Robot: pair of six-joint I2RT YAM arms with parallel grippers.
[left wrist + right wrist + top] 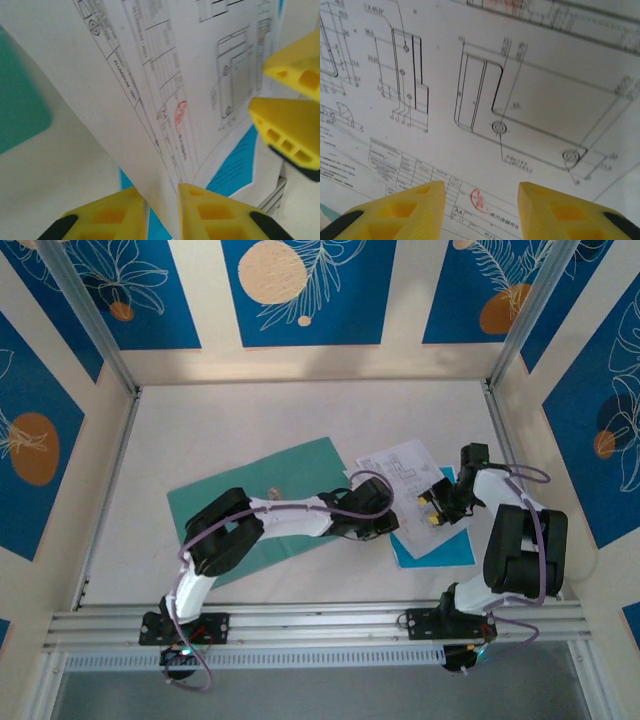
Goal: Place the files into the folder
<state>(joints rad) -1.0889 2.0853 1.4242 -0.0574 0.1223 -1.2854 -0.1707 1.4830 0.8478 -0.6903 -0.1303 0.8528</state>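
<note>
The files [398, 464] are white sheets with printed drawings, lying right of centre, partly on a blue sheet. The teal-green folder [265, 495] lies flat to their left, partly under my left arm. My left gripper [388, 524] is at the sheets' near left corner. In the left wrist view it [162, 192] is shut on a lifted edge of the files [150, 85]. My right gripper [437, 502] stands over the sheets' right side. In the right wrist view it [481, 200] is open, with the printed page [485, 75] below and a red stamp between the fingers.
A blue sheet [440, 545] lies under the files, also seen as the blue sheet [235, 167] in the left wrist view. The right gripper's yellow fingers [287, 127] sit close by the left gripper. Cream walls and aluminium posts enclose the table [300, 410].
</note>
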